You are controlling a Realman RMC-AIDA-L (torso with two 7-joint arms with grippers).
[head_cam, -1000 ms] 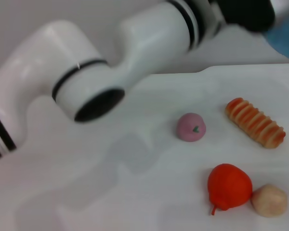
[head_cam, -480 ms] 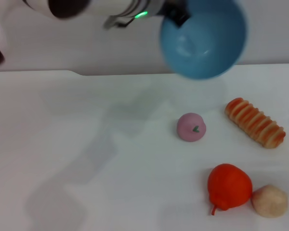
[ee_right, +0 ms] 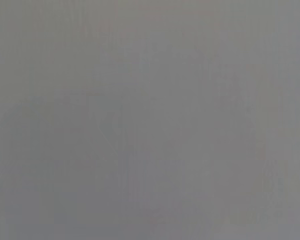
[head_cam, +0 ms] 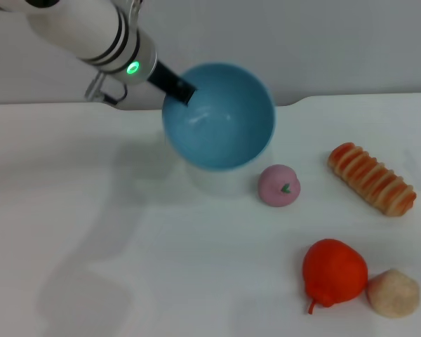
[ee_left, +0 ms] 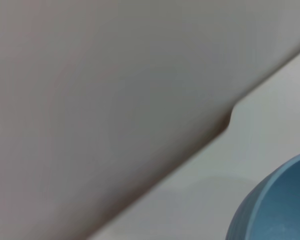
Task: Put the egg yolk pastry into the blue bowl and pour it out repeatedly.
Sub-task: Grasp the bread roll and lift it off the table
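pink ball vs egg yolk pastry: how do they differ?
Colour: the pink ball is mauve-pink with a small green mark; the egg yolk pastry is plain pale beige.
Place: the ball sits mid-table just beside the blue bowl; the pastry lies at the near right edge.
Neighbours: the ball stands free; the pastry touches the red fruit.
Shared: both are small, rounded and matte.

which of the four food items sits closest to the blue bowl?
The pink ball with the green mark, just off the blue bowl that the left gripper holds; the striped bread roll, red fruit and egg yolk pastry lie farther off.
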